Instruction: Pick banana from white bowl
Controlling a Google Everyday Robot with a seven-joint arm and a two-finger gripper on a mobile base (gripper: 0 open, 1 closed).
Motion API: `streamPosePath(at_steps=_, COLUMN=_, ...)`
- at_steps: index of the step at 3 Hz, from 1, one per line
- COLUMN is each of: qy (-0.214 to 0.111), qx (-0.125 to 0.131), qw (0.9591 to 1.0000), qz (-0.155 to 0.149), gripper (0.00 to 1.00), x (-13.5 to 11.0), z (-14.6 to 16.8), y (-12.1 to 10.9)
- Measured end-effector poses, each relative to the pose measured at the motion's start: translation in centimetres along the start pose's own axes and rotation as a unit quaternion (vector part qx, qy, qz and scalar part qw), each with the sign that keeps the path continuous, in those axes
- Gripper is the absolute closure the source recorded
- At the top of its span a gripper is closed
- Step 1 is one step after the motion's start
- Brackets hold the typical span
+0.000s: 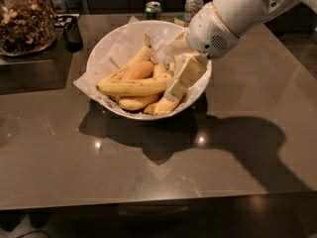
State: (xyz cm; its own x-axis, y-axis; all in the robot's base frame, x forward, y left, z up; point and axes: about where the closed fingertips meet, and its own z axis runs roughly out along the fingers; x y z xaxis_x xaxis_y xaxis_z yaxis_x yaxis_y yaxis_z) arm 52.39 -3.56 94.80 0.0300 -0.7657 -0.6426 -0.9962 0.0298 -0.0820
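The white bowl (106, 43), lined with crinkled white paper, stands at the middle back of the table and holds several bananas. The long, slender yellow banana (132, 87) lies across the front of the pile. A plumper orange-tinted banana (139, 70) lies just behind it. My gripper (169, 95) reaches down from the upper right into the right side of the bowl. Its tip is at the right end of the long banana, among the bananas. The white wrist (210, 33) hangs over the bowl's right rim.
A glass jar of nuts (25, 19) stands at the back left. A green can (153, 9) and a water bottle (193, 2) stand behind the bowl. The brown tabletop (148, 172) runs to its front edge near the bottom of the view.
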Motion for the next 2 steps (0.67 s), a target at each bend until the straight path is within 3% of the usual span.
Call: streamPosePath(at_steps=2, qy=-0.018, qx=-0.060, qw=0.9977, qz=-0.027, gripper=0.15, x=-1.3, z=4.7, y=-0.6)
